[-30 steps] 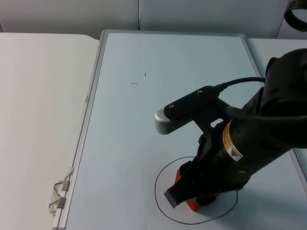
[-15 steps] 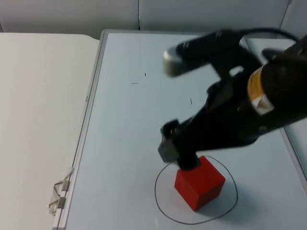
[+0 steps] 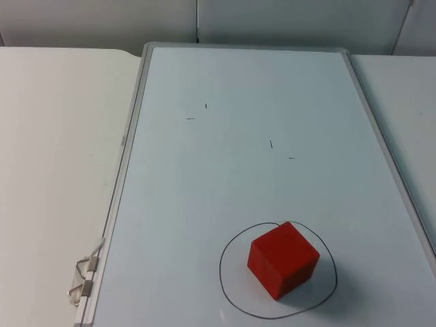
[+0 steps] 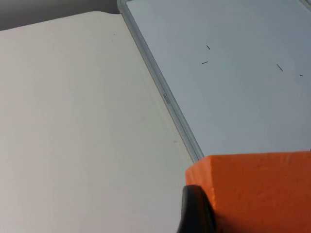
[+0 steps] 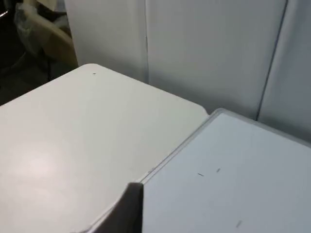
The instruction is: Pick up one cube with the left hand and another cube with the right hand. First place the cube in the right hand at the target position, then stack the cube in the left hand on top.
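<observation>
Red cube (image 3: 283,259) inside drawn circle (image 3: 231,294), orange cube (image 4: 257,189) against left gripper (image 4: 195,213)

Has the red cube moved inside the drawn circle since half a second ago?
No. The red cube sits at the same spot inside the drawn circle on the whiteboard.

- A bare test room or lab, laid out like an office.
- A white desk (image 3: 54,170) runs back to a grey partition wall (image 3: 272,20) at 12 o'clock.
- A whiteboard (image 3: 259,102) lies flat on the desk, with a hand-drawn circle (image 3: 225,289) at 6 o'clock.
- Binder clips (image 3: 83,279) grip its edge at 8 o'clock.
- No household goods or shop tools.
</observation>
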Motion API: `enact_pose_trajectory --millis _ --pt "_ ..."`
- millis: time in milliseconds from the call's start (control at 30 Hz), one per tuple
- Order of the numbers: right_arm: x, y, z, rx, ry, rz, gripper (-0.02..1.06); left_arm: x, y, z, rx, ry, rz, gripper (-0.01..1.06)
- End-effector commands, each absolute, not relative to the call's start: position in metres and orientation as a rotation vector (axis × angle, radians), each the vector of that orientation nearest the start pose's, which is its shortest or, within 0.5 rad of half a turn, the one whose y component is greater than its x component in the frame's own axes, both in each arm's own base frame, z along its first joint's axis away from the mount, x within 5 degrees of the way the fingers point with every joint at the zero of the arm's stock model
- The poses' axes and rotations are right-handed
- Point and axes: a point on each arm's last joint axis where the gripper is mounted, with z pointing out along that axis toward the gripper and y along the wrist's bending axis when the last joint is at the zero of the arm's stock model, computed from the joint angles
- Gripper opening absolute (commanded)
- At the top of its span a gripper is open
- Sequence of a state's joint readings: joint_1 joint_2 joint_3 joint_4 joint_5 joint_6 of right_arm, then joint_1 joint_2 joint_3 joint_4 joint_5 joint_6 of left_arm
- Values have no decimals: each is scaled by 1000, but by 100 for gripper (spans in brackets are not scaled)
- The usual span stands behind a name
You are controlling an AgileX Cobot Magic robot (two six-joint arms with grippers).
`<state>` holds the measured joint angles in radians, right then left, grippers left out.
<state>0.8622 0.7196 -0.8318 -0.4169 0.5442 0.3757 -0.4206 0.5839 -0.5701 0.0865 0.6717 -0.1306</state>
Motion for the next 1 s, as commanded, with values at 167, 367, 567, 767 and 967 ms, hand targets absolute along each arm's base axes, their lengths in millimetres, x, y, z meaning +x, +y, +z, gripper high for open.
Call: enact_pose_trajectory --millis 167,367,567,767,967 --pt "87 61 378 -688 1843 256 104 114 -55 306 437 2169 -304 23" --pt "86 61 379 -717 1825 242 104 143 -78 305 573 2234 -363 23" --pt "86 61 378 -723 1824 237 104 190 -111 297 663 2305 -486 23" --pt "88 65 368 -742 1821 235 104 216 -143 295 756 2280 -583 23" --pt "90 69 351 -774 1832 234 104 215 -180 282 858 2226 -595 23"
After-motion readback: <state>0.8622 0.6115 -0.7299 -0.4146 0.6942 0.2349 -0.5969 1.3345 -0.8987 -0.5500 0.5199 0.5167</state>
